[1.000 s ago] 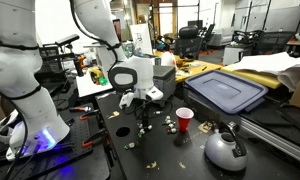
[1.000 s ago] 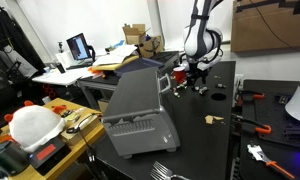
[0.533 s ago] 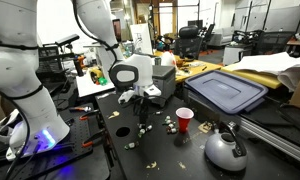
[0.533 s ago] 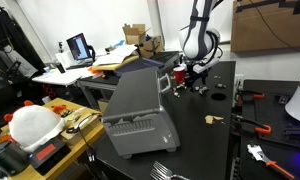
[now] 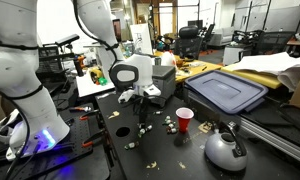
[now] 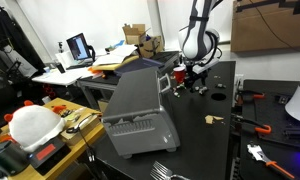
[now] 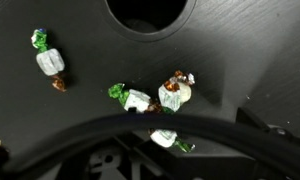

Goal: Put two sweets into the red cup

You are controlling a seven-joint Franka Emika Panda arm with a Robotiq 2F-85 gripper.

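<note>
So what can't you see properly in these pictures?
- Inside the red cup: exterior view, seen side-on and too small to look in.
- Sweets: exterior view, too small to count.
- Lowest sweet: wrist view, half under a blurred dark arc.
- Round dark hole: wrist view, cut off by the top edge.

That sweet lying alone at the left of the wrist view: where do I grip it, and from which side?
Grip the lone sweet by its plump pale middle, coming straight down from above. It lies flat with its twisted ends, green and brown, sticking out lengthwise, so close the jaws across its short width. It lies clear of the other sweets.
</note>
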